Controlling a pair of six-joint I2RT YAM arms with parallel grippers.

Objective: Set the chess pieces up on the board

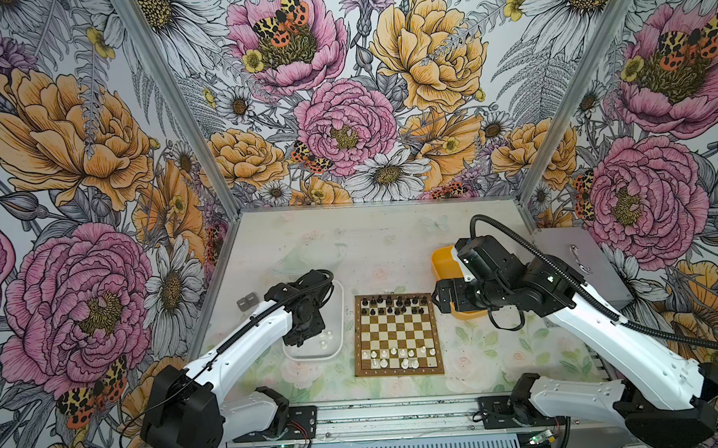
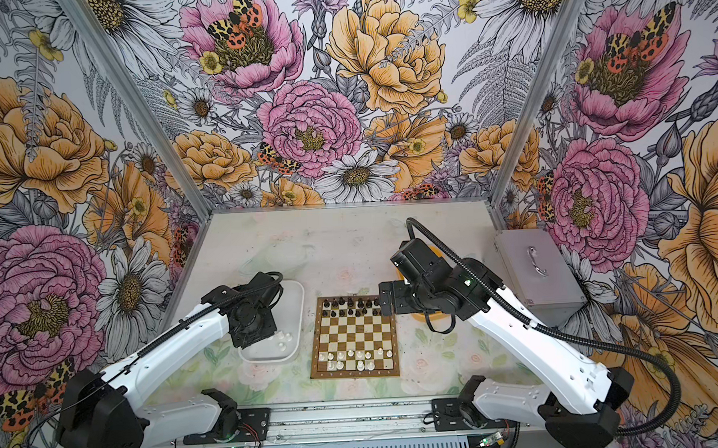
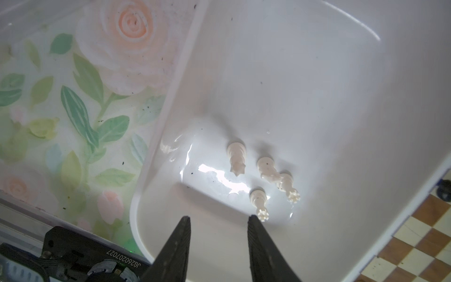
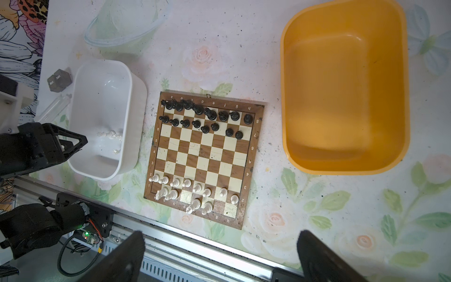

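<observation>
- My left tool (image 3: 218,217) is half-open, empty, above the white tray (image 3: 305,73).
- Nearest white piece (image 3: 258,202) lies beside one tip, not between: closing now could flick it away.

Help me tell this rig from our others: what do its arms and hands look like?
The left arm and right arm have white shells, black joints and a black ribbed cable running outside. The left hand and right hand are black, each with two tapering fingers.
</observation>
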